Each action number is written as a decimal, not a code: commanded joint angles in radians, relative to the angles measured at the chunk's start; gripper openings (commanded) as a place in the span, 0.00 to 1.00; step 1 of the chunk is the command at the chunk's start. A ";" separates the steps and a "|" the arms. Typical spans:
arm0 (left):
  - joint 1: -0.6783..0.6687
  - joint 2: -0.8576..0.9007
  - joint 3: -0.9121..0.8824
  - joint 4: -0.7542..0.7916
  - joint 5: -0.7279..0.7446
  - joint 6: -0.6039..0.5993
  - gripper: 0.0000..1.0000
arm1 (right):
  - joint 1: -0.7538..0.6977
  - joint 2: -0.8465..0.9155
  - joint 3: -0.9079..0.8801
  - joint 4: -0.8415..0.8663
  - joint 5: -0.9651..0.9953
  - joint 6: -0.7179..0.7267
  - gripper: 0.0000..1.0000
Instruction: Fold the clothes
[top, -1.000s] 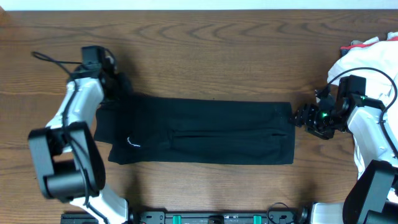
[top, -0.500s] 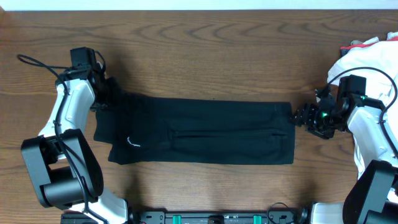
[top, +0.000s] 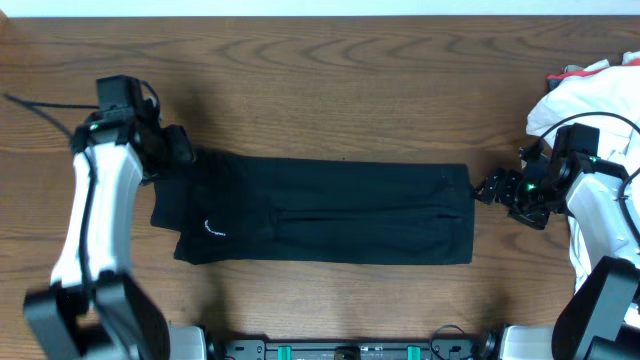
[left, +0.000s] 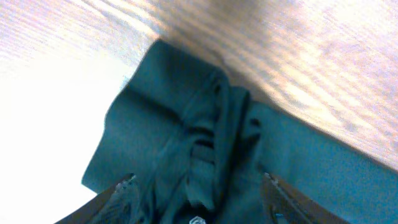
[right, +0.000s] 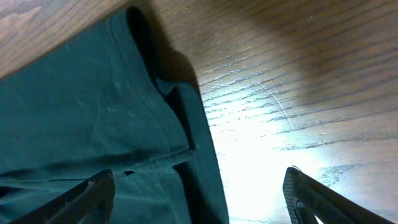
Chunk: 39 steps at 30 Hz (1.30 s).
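- Shirt in the foreground: one black soft fabric shirt (top: 330, 212) lies flat on the brown wood-grain table (top: 330, 80). It is folded into a long band that runs from side to side across the tabletop, closer to the robot's edge than to the far one.
- Its small white logo (top: 214, 230) faces up on the near part of the band, towards the robot's left.
- At the band's right-hand end, the right gripper (top: 486, 188) hangs low just off the shirt's short edge. Its jaws are spread wide with nothing between them.
- From the right wrist camera, the two dark fingers (right: 93, 190) sit at opposite sides of the view. One is over a hemmed, doubled-over corner of the shirt and the other is over bare, brightly lit wood.
- A little farther back, at the band's far left corner, the left gripper (top: 176, 146) is poised over bunched fabric. Its jaws are parted and clamp nothing.
- In the left wrist view, a rumpled ridge of cloth runs between the blurred fingertips (left: 127, 186), and a squared flap spreads onto the wood beyond. Whether the tips touch the cloth cannot be told.
- Farthest off, a heap of white cloth (top: 590, 95) fills the table's far right corner behind the right arm, well apart from the shirt.
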 joint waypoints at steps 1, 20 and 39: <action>0.000 -0.085 0.011 -0.023 -0.011 0.012 0.72 | -0.008 0.029 -0.008 0.008 0.005 -0.066 0.86; 0.000 -0.189 0.011 -0.074 -0.011 0.012 0.84 | 0.063 0.373 -0.008 0.071 -0.275 -0.317 0.81; 0.000 -0.189 0.011 -0.070 -0.007 0.012 0.84 | -0.024 0.239 0.030 0.022 -0.101 -0.312 0.81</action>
